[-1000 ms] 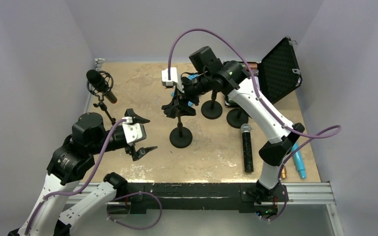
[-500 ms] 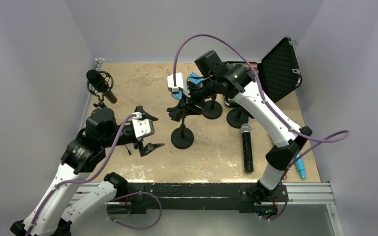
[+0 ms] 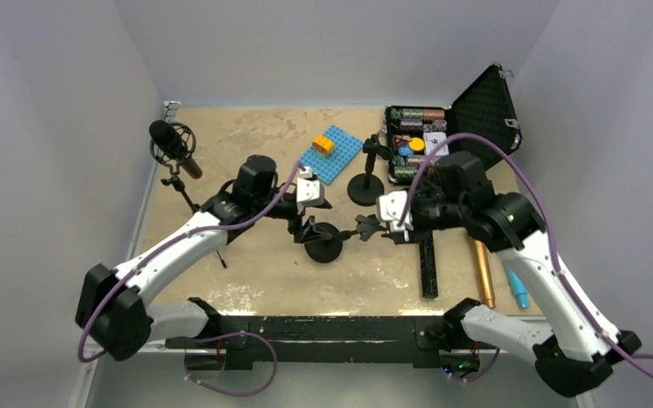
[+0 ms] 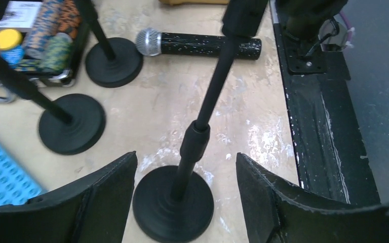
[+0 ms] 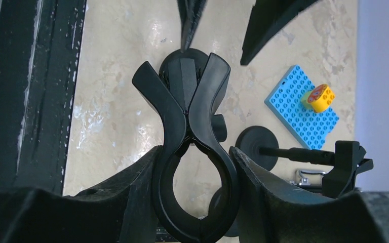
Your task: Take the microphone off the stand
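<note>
Both arms had swung in on the middle stand (image 4: 172, 205), left claw (image 4: 185, 159) spread round its pole (image 4: 210, 96), right claw (image 5: 195, 154) pinching its empty clip (image 5: 185, 109).

Soft, even light fell from overhead, bright but not harsh. The table (image 3: 255, 144) showed only faint, short shadows around the stand base (image 4: 152, 212), with pale sheen on worn patches. In the left wrist view the left fingers (image 4: 96, 202), close to the lens, were softly blurred, as was the blue plate (image 4: 0, 177) at the edge. In the right wrist view the clip (image 5: 190, 126) was sharp, while the dark right fingers (image 5: 294, 202) lost detail.
</note>
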`<action>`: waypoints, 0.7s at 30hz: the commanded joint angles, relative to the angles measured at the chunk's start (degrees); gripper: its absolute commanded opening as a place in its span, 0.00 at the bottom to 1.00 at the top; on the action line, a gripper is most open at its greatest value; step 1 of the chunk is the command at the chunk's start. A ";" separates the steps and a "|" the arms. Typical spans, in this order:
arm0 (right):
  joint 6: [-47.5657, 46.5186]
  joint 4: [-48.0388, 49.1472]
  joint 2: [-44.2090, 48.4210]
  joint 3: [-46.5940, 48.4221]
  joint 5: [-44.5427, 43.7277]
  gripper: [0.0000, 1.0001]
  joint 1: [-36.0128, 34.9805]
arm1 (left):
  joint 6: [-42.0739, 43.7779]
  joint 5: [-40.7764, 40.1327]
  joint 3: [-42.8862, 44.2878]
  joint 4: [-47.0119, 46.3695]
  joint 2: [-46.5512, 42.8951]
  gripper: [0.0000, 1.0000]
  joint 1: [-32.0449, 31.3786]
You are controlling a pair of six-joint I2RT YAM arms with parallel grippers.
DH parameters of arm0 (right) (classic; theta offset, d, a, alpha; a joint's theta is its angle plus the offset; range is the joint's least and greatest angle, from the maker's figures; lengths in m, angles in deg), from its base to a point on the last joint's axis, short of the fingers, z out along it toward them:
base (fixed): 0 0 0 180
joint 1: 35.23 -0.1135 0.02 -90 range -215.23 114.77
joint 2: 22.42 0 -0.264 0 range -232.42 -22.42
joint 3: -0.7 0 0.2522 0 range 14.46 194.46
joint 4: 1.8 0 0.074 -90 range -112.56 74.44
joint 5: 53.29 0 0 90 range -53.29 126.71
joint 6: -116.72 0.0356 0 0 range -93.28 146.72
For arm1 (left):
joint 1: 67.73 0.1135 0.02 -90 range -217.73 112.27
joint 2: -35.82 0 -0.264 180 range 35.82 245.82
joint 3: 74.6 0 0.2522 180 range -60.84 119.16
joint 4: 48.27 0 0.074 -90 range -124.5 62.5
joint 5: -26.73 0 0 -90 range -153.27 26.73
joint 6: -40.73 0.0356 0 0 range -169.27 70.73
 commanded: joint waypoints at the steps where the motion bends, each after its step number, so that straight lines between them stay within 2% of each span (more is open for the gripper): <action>1: -5.21 5.59 5.16 -7.38 -1.93 0.00 -0.08 | 2.98 7.90 3.93 -6.98 7.55 0.74 -1.76; 7: -3.39 5.00 7.12 -8.63 -2.74 0.00 -0.04 | 5.79 7.45 4.61 -8.72 15.41 0.73 -4.66; 10: -2.91 5.75 7.81 -9.36 -3.30 0.00 0.00 | 10.40 8.92 7.13 -6.22 18.68 0.67 -6.49; 13: -1.63 6.38 7.87 -9.70 -3.54 0.00 0.30 | 15.21 10.25 12.24 2.01 22.21 0.51 -7.22; 16: 3.06 8.05 7.47 -9.28 -2.97 0.00 2.22 | 16.04 7.50 13.54 5.36 23.60 0.22 -7.18; 18: 9.22 10.29 6.93 -8.89 -2.97 0.00 4.48 | 14.25 4.59 12.31 4.04 22.52 0.07 -6.90; 20: 17.48 12.10 6.02 -8.22 -2.61 0.00 7.22 | 9.89 0.13 8.63 -1.75 19.13 0.00 -6.72; 21: 21.51 12.71 5.37 -7.88 -2.90 0.00 8.25 | 7.37 -3.19 6.07 -5.56 16.73 0.00 -6.70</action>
